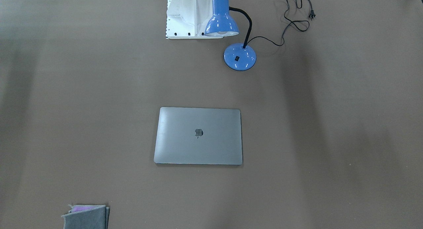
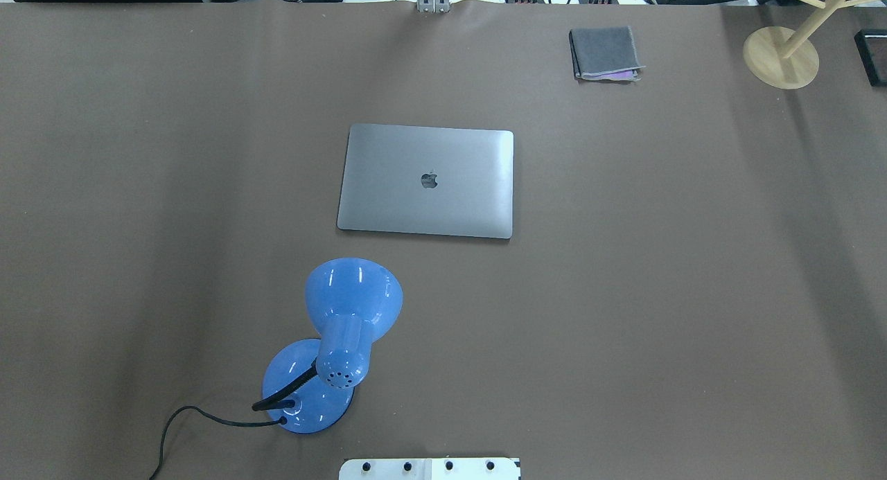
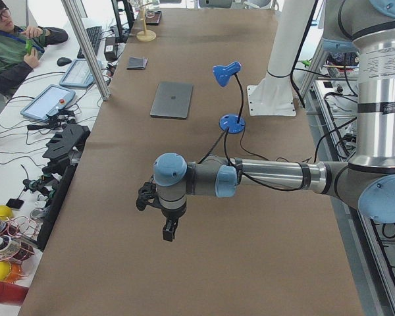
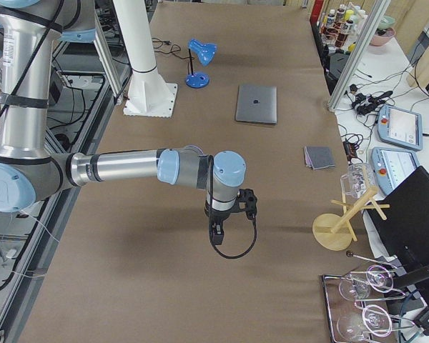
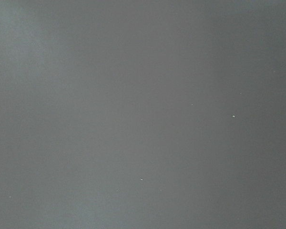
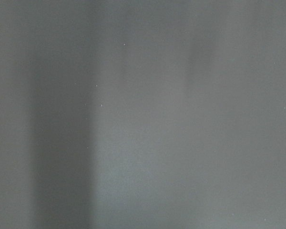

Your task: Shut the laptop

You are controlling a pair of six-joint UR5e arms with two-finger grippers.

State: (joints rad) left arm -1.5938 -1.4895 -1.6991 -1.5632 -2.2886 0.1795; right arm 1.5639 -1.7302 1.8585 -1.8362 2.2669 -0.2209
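We see the laptop (image 2: 426,181) lying shut and flat at the middle of the brown-covered table (image 2: 693,293). It is a thin, round-cornered slab of matte grey metal with a dark apple logo on the lid. Near it stands a glossy blue desk lamp (image 2: 350,307) with a bell-shaped shade and a black bendy neck. The left gripper (image 3: 169,232) and right gripper (image 4: 217,236) hang well apart from the laptop; we cannot tell how wide either stands.
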